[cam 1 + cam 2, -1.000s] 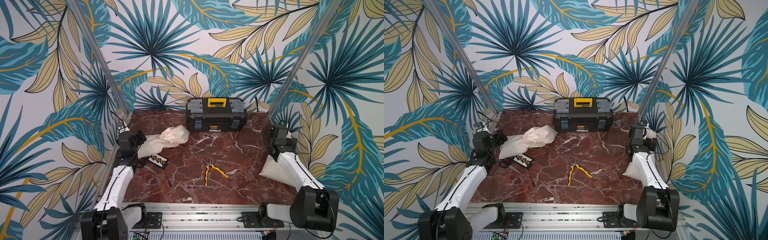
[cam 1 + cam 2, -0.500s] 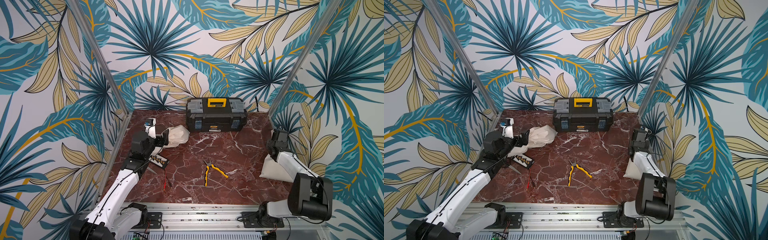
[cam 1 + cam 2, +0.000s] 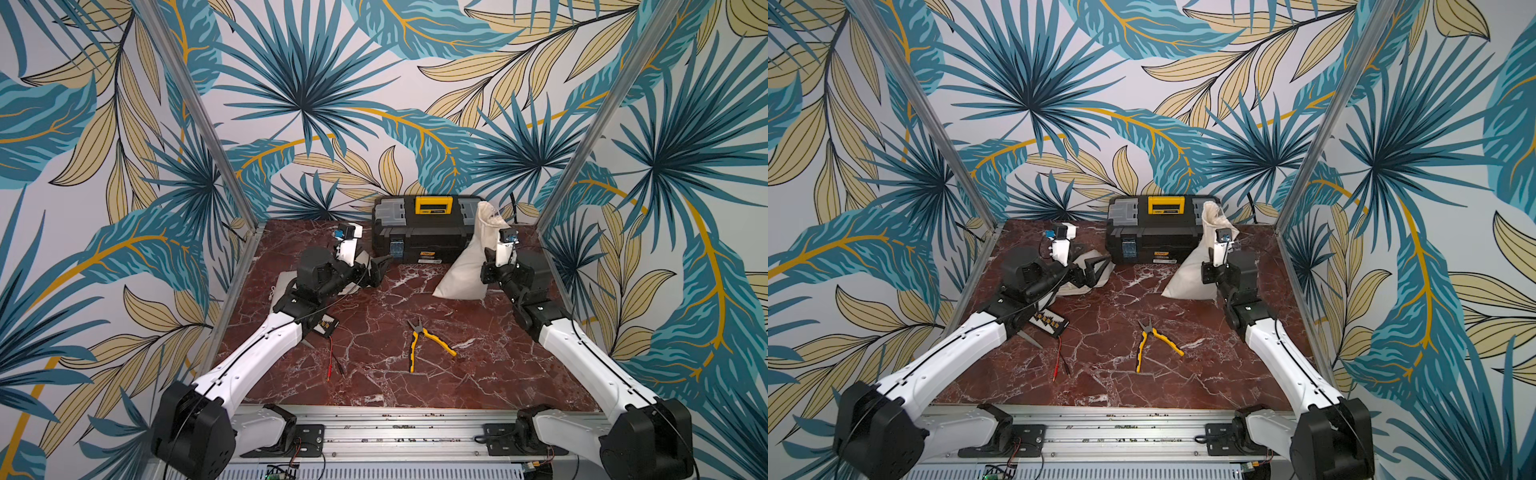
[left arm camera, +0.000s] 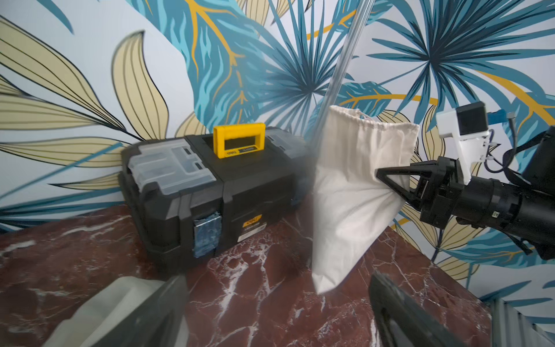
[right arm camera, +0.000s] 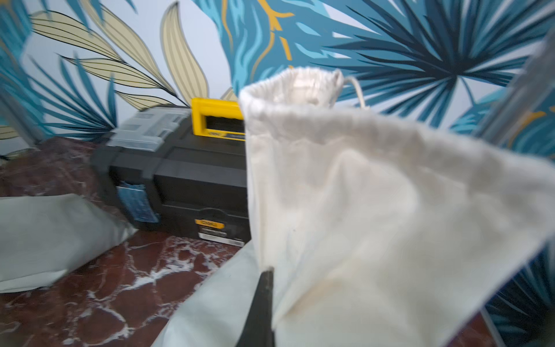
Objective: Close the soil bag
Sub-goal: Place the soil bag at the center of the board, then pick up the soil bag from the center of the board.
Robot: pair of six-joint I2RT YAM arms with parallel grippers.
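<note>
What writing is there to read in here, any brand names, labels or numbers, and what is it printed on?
"deli": on the yellow handle of the black toolbox; small, so not certain.
"deli": on the toolbox's yellow front label, likewise.
Fine print under that label and the dark strip on the handle: too small to read.
Upright cloth bag: no writing visible.

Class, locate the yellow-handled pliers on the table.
In both top views the pliers lie mid-table, in front of the toolbox, right of the red leads.
</note>
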